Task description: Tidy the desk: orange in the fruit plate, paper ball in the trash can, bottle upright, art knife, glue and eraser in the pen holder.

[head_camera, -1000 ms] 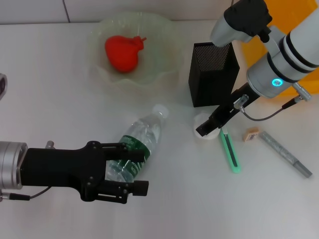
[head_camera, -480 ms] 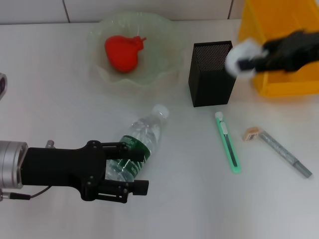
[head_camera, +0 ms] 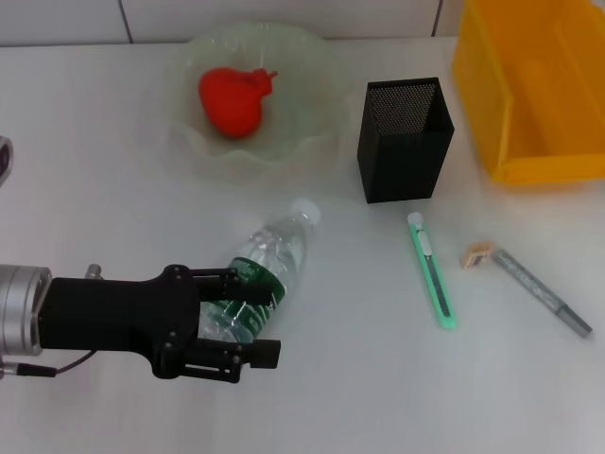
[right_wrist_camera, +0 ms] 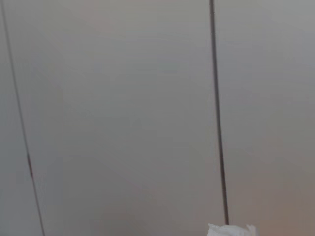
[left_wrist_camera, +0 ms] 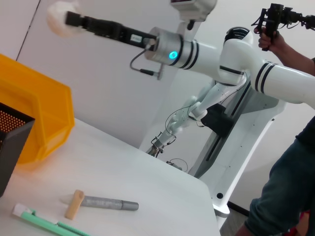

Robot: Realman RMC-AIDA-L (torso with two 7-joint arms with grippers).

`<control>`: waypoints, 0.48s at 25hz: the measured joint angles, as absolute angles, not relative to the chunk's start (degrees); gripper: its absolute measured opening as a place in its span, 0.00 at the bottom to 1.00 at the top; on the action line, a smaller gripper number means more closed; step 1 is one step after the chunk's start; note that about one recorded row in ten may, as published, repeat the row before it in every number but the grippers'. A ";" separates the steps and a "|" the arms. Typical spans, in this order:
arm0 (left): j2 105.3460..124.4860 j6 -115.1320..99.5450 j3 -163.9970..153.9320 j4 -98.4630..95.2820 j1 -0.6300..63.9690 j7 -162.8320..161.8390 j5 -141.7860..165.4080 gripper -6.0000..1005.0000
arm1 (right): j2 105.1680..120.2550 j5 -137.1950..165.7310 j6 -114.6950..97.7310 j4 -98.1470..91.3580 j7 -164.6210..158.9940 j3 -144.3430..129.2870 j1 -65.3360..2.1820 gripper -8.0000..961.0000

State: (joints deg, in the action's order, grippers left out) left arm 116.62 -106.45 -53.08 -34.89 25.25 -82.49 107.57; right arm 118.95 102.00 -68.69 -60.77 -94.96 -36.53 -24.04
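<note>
Biggest risk I can see: the right claw [left_wrist_camera: 74, 19] is way up above the worktop [head_camera: 95, 189], out of the head view, clenched on the paper ball [left_wrist_camera: 60, 17]. The yellow bin [head_camera: 544, 90] sits low at the far right corner, so a release from that height could bounce the light crumpled wad off the rim or miss it entirely.

Second worry is the bottle [head_camera: 265, 274]. It's lying on its side, cap [head_camera: 304, 210] pointing toward the plate [head_camera: 189, 66], and the left claw [head_camera: 236, 326] has its black fingers spread above the lower half, not closed. Smooth, round, clear plastic with a green label, so it could roll or squirt out when squeezed, or knock the plate while being stood up.

The red fruit [head_camera: 234, 99] already sits in the wavy, translucent plate. The black mesh holder [head_camera: 405, 142] is square and tall, and stands empty as far as I can tell. The thin green knife [head_camera: 433, 279], small tan eraser [head_camera: 475, 254] and grey glue stick [head_camera: 544, 293] lie flat on the worktop beside it, with the eraser touching the stick's end.
</note>
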 joint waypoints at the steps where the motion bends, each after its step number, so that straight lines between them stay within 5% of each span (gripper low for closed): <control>1: 116.63 -106.36 -53.08 -34.89 25.35 -82.60 107.72 0.81 | 118.96 102.80 -66.17 -58.86 -94.96 -36.63 -25.10 0.59; 12: 115.93 -106.11 -51.60 -34.94 25.26 -84.84 107.76 0.81 | 118.08 103.88 -65.99 -54.94 -94.83 -36.57 -26.18 0.71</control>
